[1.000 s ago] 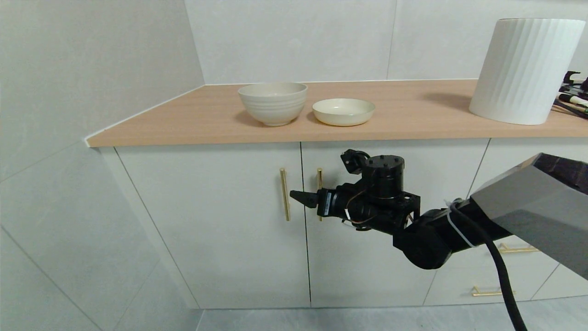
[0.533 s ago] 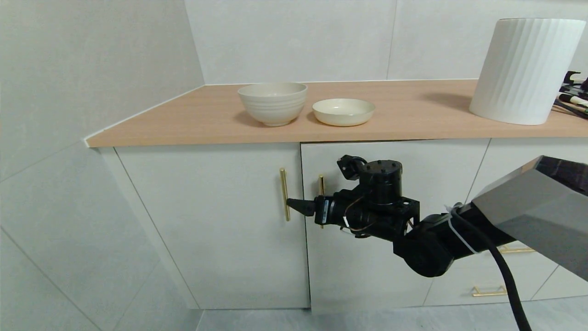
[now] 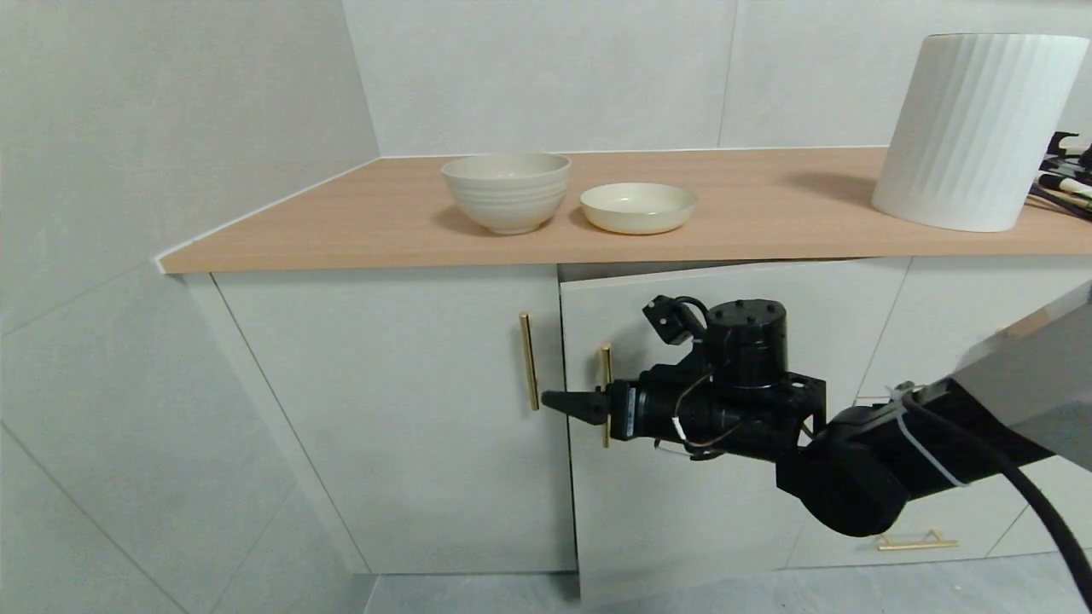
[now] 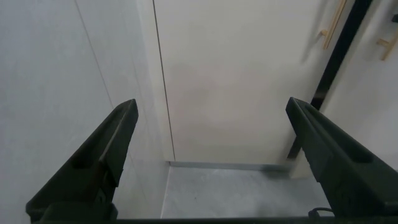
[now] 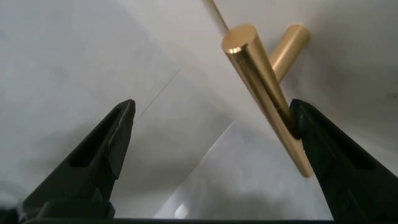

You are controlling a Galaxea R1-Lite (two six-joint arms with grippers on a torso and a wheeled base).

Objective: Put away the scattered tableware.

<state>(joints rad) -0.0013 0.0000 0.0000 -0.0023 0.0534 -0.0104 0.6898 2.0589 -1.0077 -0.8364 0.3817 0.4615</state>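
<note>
A deep grey-white bowl [image 3: 507, 189] and a shallow cream dish [image 3: 638, 206] sit side by side on the wooden counter [image 3: 341, 230]. Below them, my right gripper [image 3: 567, 402] is at the brass handle [image 3: 605, 394] of the right cabinet door [image 3: 682, 512], which stands ajar. In the right wrist view the gripper [image 5: 211, 118] is open, and the brass handle [image 5: 264, 87] rests against the inner side of one finger [image 5: 323, 155]. My left gripper [image 4: 211, 112] is open and holds nothing, low down facing the cabinet front [image 4: 236, 81].
The left cabinet door [image 3: 392, 409] is closed, its brass handle [image 3: 529, 360] close to my right gripper. A tall white ribbed container [image 3: 977, 128] and some dark utensils [image 3: 1062, 179] stand at the counter's right end. Drawers with brass pulls [image 3: 917, 540] lie lower right. A tiled wall [image 3: 128, 256] bounds the left.
The right cabinet door has swung outward from closed to ajar. My right gripper has moved back along with its handle. The bowl and dish stayed put.
</note>
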